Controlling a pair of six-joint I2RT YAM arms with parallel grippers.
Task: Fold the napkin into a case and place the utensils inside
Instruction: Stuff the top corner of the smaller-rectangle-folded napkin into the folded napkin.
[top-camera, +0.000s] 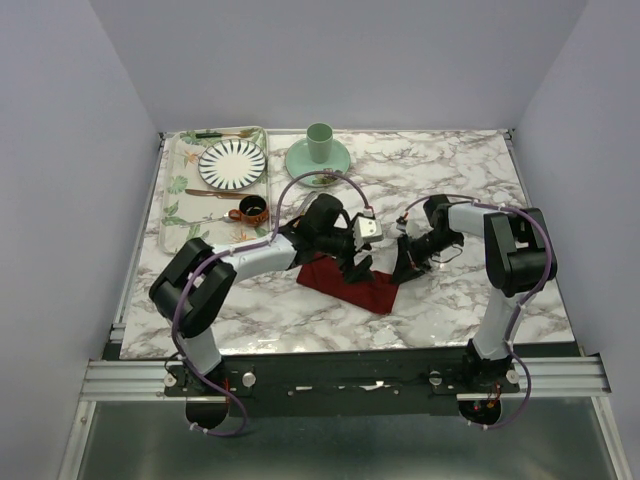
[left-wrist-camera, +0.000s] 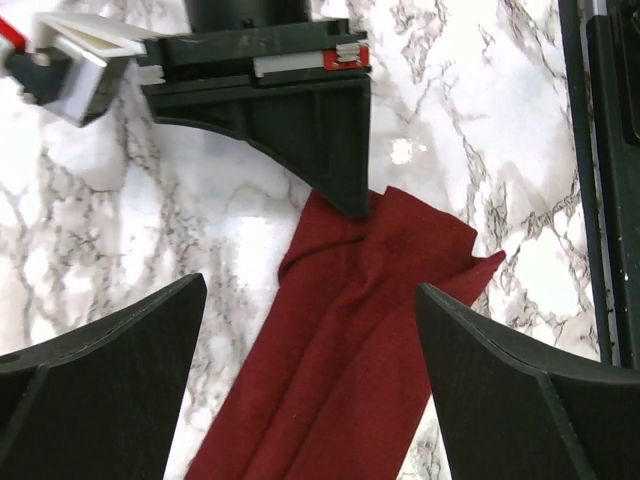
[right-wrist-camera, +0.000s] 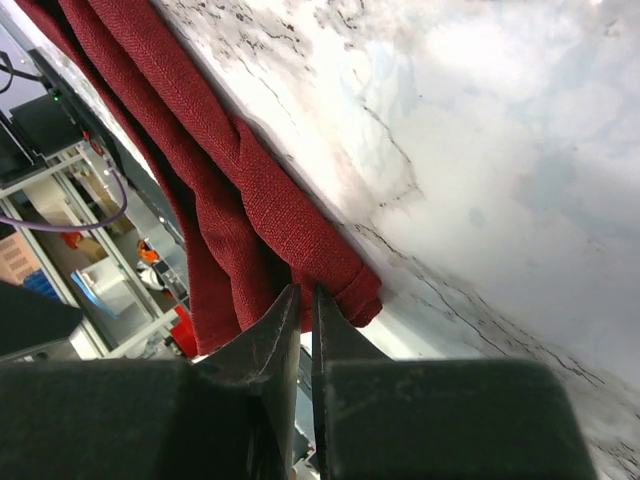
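The dark red napkin (top-camera: 352, 284) lies in the middle of the marble table, folded into a long creased band (left-wrist-camera: 350, 350). My left gripper (top-camera: 356, 264) hovers right over it, jaws wide open astride the band (left-wrist-camera: 310, 286) with nothing between them. My right gripper (top-camera: 405, 266) is down at the band's right end, shut on the napkin's edge (right-wrist-camera: 306, 291). The cloth (right-wrist-camera: 200, 150) bunches up against its tips. In the left wrist view one right finger (left-wrist-camera: 330, 140) touches the end of the cloth. The utensils are on the tray.
A floral tray (top-camera: 176, 200) at the back left holds a striped plate (top-camera: 232, 163), a small brown cup (top-camera: 252, 209) and two thin utensils, one green-handled (top-camera: 214, 134), one brown-gold (top-camera: 214, 194). A green cup (top-camera: 319, 142) stands on a green saucer (top-camera: 300, 162).
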